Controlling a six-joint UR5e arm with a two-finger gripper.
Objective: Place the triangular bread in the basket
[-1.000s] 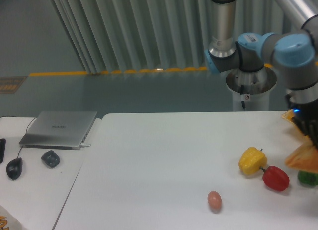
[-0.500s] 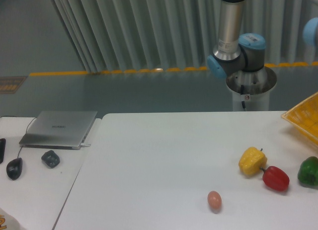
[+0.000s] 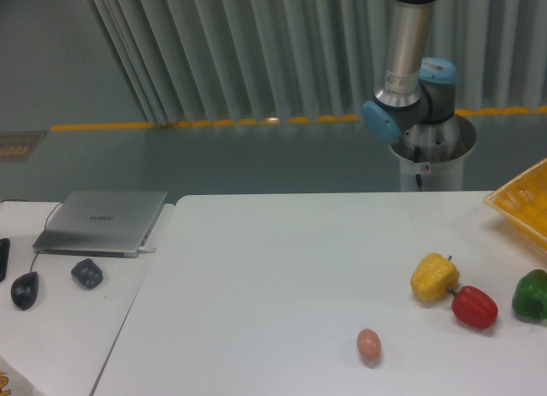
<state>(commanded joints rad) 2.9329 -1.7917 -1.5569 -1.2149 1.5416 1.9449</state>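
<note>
pincer: out of frame, grip state unknowable | bread: unseen, perhaps carried | basket (image 3: 523, 205): only its corner visible | advice: release low, centred over basket.

The light is even and rather cool, coming from above, and the white desk (image 3: 282, 276) looks bright without strong glare. Shadows under the small objects are faint (almost none). The whole picture is a little soft and grainy, with a bluish-green tint.
</note>
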